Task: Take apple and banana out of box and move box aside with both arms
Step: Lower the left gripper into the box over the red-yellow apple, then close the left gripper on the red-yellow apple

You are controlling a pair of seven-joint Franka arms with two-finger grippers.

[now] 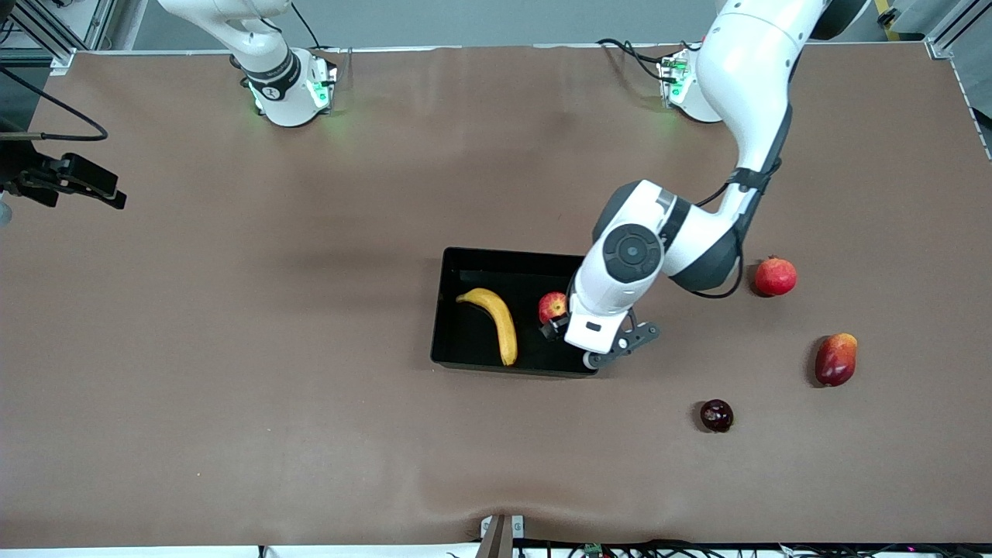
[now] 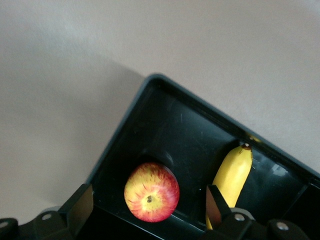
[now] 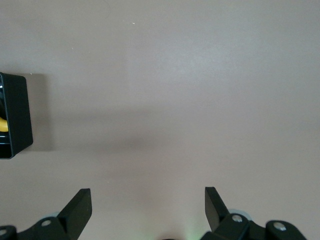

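Your left gripper [image 2: 145, 212] hangs spread wide right over the apple [image 2: 151, 191] in the box [image 2: 150, 82], frame centre; the banana [image 1: 494, 320] lies alongside. The right gripper [image 3: 147, 212] waits agape, upper left.

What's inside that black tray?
The box holds a banana and an apple. The left end effector, open, hangs over the apple's end of the box, and that arm covers that end of the floor.

My left arm [image 1: 632, 256] is covering the box's [image 1: 465, 341] corner and the apple's [image 1: 552, 305] flank in the front view. My right gripper [image 3: 148, 210] is showing only its fingertips [image 3: 80, 205]; the frame edge is cutting off most of the box there.
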